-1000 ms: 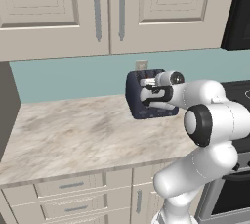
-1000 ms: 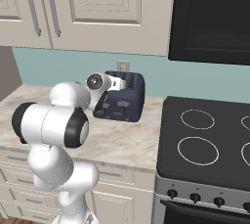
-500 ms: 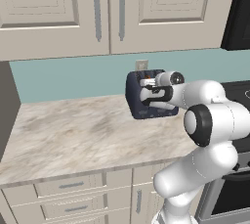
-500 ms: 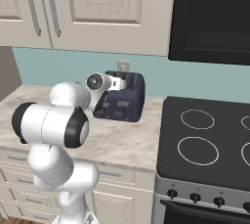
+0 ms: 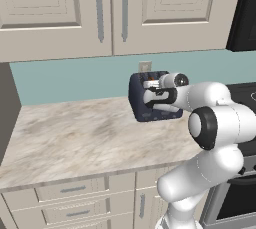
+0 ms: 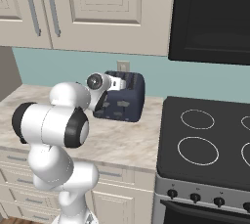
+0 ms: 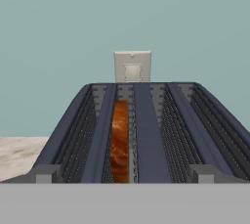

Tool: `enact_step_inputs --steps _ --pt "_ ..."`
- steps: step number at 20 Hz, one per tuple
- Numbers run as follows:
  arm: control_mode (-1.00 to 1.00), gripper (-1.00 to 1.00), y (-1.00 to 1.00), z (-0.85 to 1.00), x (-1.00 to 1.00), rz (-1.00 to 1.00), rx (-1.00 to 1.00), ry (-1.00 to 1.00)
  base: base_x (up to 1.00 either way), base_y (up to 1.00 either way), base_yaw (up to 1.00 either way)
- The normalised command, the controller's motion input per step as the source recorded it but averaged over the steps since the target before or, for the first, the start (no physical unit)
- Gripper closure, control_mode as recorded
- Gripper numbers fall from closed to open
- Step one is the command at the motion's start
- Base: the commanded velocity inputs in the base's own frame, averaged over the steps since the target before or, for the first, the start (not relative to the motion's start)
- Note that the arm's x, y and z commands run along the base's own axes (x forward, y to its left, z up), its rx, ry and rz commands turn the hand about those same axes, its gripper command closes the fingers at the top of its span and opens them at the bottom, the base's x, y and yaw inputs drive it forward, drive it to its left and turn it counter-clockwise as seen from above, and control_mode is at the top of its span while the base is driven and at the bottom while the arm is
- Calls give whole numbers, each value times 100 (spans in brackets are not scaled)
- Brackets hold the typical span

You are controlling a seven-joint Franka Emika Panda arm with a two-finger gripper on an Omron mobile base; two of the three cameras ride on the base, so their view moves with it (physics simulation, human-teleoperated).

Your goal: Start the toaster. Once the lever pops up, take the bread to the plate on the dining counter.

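The dark navy toaster (image 5: 139, 109) (image 6: 131, 104) stands at the back of the marbled worktop against the teal wall. In the hand view I look along the toaster's (image 7: 149, 140) top. The brown bread (image 7: 120, 140) sits down in the second slot from the left, and the other slots hold nothing. My gripper (image 5: 150, 92) (image 6: 116, 83) hovers right at the toaster's near top end, jaws spread wide and open, nothing between them. The plate and the dining counter are out of view.
A wall outlet (image 7: 132, 66) (image 5: 145, 66) sits just behind the toaster. The black stove (image 6: 205, 137) adjoins the worktop (image 5: 75, 133) on the right, under a dark microwave (image 6: 210, 17). Cream cabinets (image 5: 100, 8) hang overhead. Bare worktop stretches left of the toaster.
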Motion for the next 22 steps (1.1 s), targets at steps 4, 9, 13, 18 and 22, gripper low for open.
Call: enact_step_inputs --steps 4,9,13,18,22 --pt "-100 -100 0 0 0 0 0 0 0 0 0" --pt "-100 -100 0 0 0 0 0 0 0 0 0" --pt "-100 -100 0 0 0 0 0 0 0 0 0" --pt "-100 -100 0 0 0 0 0 0 0 0 0" --pt "-100 -100 0 0 0 0 0 0 0 0 0"
